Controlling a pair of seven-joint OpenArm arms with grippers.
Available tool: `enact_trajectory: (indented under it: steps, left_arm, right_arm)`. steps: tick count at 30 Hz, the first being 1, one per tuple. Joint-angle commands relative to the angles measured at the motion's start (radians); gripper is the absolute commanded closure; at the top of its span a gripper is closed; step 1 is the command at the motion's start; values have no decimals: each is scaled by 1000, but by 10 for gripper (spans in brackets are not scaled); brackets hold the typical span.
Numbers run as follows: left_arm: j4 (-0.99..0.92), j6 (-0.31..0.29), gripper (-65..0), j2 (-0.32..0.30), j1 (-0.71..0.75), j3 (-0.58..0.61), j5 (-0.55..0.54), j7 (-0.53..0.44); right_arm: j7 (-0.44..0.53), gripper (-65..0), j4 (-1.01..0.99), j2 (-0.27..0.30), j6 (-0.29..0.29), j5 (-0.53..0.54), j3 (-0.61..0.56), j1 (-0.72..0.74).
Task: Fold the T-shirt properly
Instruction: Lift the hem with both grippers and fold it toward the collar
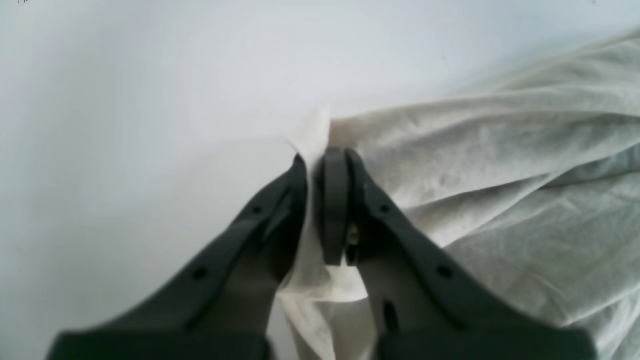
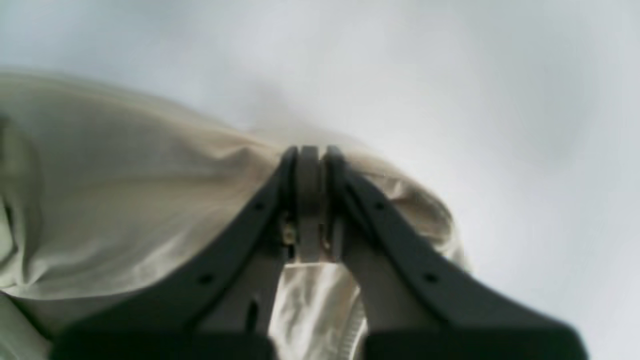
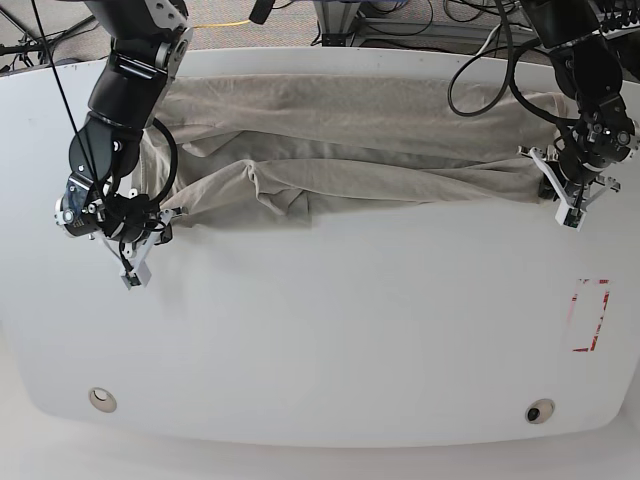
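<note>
Now the T-shirt [image 3: 350,150] lies stretched across the far half of the desk [image 3: 330,340], its long axis running side to side between the two arms. The left gripper [image 1: 320,160] has its jaws pinched tight on a cloth edge at one end; the right gripper [image 2: 309,152] is still closing on a fold at the other. So each arm owns its own end, and the cloth runs inward from each set of jaws toward the middle. My read: whatever fold comes, both ends have to travel together or the shirt skews. Hard to make out: which part of the shirt each has, hem, sleeve or shoulder. The collar isn't visible, and both wrist views are soft.
</note>
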Motion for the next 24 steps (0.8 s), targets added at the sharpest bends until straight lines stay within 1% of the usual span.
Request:
enact_trajectory:
  steps: [1, 6, 11, 21, 24]
  left_arm:
    - [17, 1, -17, -15, -11, -3, -9, -18]
    - [17, 1, -17, -15, -11, -3, -9, -18]
    - [17, 1, -17, -15, -8, -3, -9, -18]
    - [17, 1, -17, -16, -6, -5, -7, -18]
    - [17, 1, -17, -16, -6, -5, -7, -18]
  right_arm:
    - [12, 0, 25, 14, 2, 2, 5, 11]
    - [9, 0, 118, 16, 2, 3, 17, -40]
    - [-56, 0, 249, 11, 2, 3, 95, -89]
    - [-62, 0, 323, 17, 2, 3, 112, -193]
    - [-62, -38, 330, 13, 2, 3, 115, -210]
